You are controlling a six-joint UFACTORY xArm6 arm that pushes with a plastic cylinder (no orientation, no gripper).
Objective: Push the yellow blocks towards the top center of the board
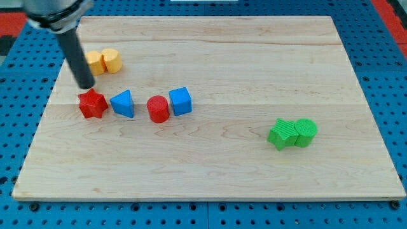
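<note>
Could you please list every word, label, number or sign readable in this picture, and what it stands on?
None: no text, number or sign shows on the wooden board, the blocks, such as the two yellow blocks or the red star, my tip, or the blue pegboard.

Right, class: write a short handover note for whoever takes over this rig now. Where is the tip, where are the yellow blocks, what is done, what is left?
My tip sits just below-left of the two yellow blocks, above the red star.
The yellow blocks lie side by side, touching, near the wooden board's upper left.
Done: nothing visible.
Left: push both rightward to the top center.
</note>
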